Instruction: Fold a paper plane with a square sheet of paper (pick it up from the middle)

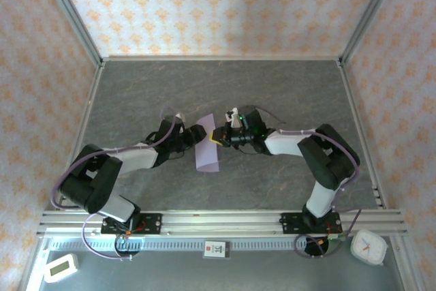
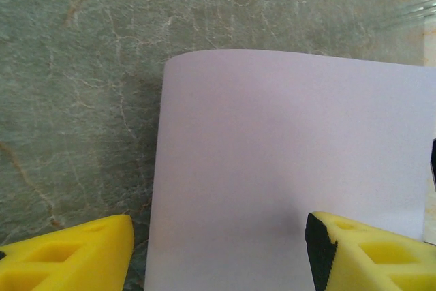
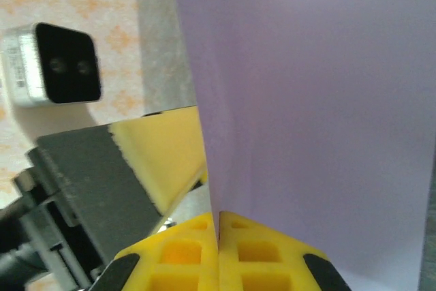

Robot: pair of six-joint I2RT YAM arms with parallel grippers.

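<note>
The square sheet of paper (image 1: pixel 206 149), plain lavender, is in the middle of the table between my two grippers and looks like a narrow upright strip from above. My right gripper (image 1: pixel 219 136) is shut on the sheet's right edge; in the right wrist view its yellow fingertips (image 3: pixel 219 236) meet with the paper (image 3: pixel 306 100) pinched between them. My left gripper (image 1: pixel 197 138) is open at the sheet's left side. In the left wrist view its yellow fingers (image 2: pixel 68 257) stand wide apart with the paper (image 2: pixel 286 168) spread between them, its far edge curved.
The grey marbled table top (image 1: pixel 225 86) runs to patterned walls on three sides. The left gripper's finger (image 3: pixel 167 155) and wrist camera (image 3: pixel 54 66) are close to the right gripper. A white timer (image 1: pixel 60 268) and a small clock (image 1: pixel 368 246) lie beyond the front rail.
</note>
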